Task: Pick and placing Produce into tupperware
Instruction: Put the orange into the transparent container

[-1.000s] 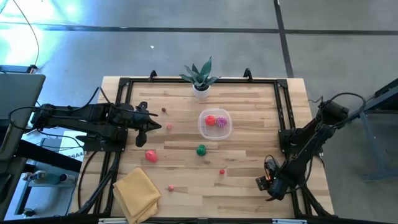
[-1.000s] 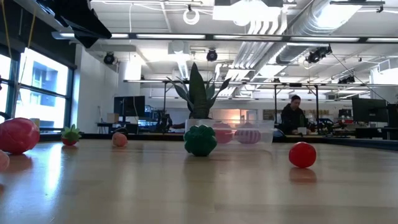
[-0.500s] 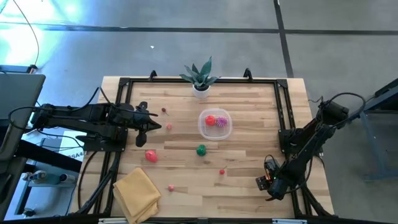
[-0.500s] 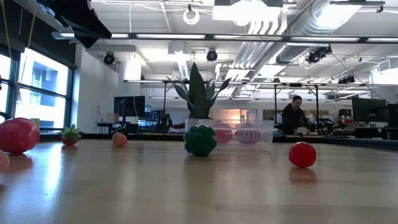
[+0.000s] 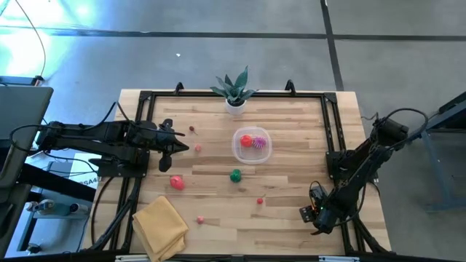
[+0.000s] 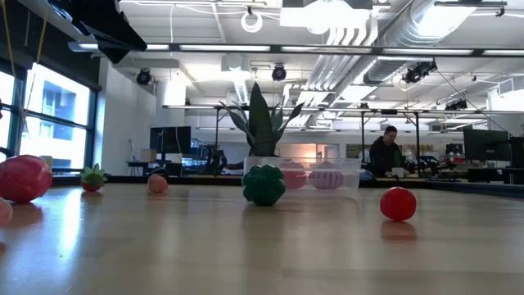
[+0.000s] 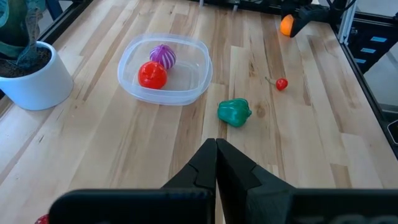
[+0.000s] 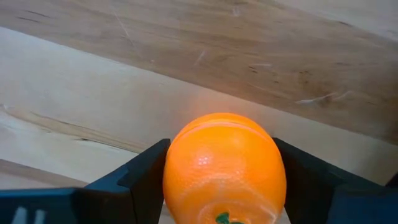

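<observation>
- Pale wooden slatted table [image 5: 291,156], framed by a black metal rail, on a grey concrete floor.
- At the far edge of the table, a green spiky-leaved plant in a white pot [image 5: 235,93].
- At the near left corner, a folded yellow cloth [image 5: 159,225].
- Near the table's middle, a small shallow clear plastic tupperware [image 5: 252,145] with rounded outline, holding a round red toy fruit [image 7: 152,74] and a spiky purple toy fruit [image 7: 163,55], side by side.
- Just beside the tupperware on the near side, a green toy pepper [image 5: 235,175]; nearer still, a tiny red cherry-like piece [image 5: 260,201].
- Toward the left, a larger red toy fruit [image 5: 177,182], a small pink piece [image 5: 197,148], a small dark brownish piece [image 5: 192,130], and another small pink piece [image 5: 199,219] near the cloth.
- Behind the table in the low view, an open office: exposed ducts and lights overhead, windows at left, desks with monitors, and a person [image 6: 386,152] seated far back.
- Left arm stretched level from the table's left side; left gripper [image 7: 216,155] held above bare wood, well apart from the tupperware, dark fingers pressed together with nothing between them.
- Right arm folded low at the near right corner; right gripper [image 5: 314,208] angled down at the table edge.
- Round orange toy fruit [image 8: 224,168] with a green stem mark sitting between the right fingers [image 8: 140,171], one finger close on each side; firm clamping cannot be told.
</observation>
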You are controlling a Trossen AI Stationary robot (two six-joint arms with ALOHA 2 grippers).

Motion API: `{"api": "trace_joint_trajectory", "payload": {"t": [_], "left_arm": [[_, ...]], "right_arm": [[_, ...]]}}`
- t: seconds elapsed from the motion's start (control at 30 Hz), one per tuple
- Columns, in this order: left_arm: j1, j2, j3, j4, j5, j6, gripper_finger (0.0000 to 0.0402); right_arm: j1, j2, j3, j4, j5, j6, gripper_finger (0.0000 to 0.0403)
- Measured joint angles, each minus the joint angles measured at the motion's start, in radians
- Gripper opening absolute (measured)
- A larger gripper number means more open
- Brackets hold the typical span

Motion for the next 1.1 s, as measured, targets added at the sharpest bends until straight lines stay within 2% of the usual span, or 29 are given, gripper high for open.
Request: {"api": "trace_joint_trajectory", "payload": {"t": [0.33,0.47,0.63,0.8,0.93,1.1], "left_arm": [[0.000,0.000,0.000,0.000,0.000,0.000,0.0001],[0.000,0.000,0.000,0.000,0.000,0.000,0.0001],[0.000,0.000,0.000,0.000,0.000,0.000,0.0001],[0.000,0.000,0.000,0.000,0.000,0.000,0.0001],[0.000,0.000,0.000,0.000,0.000,0.000,0.0001],[0.000,0.000,0.000,0.000,0.000,0.000,0.0001]], "right_arm": [[0.001,0.002,0.010,-0.007,0.019,-0.012,0.0240],[-0.012,-0.008,0.062,-0.039,0.083,-0.052,0.0239],[-0.066,-0.048,0.166,-0.169,0.215,-0.170,0.0239],[-0.172,-0.088,0.327,-0.355,0.380,-0.402,0.0239],[-0.302,-0.103,0.479,-0.490,0.492,-0.650,0.0239],[-0.520,-0.103,0.634,-0.502,0.548,-1.047,0.0239]]}}
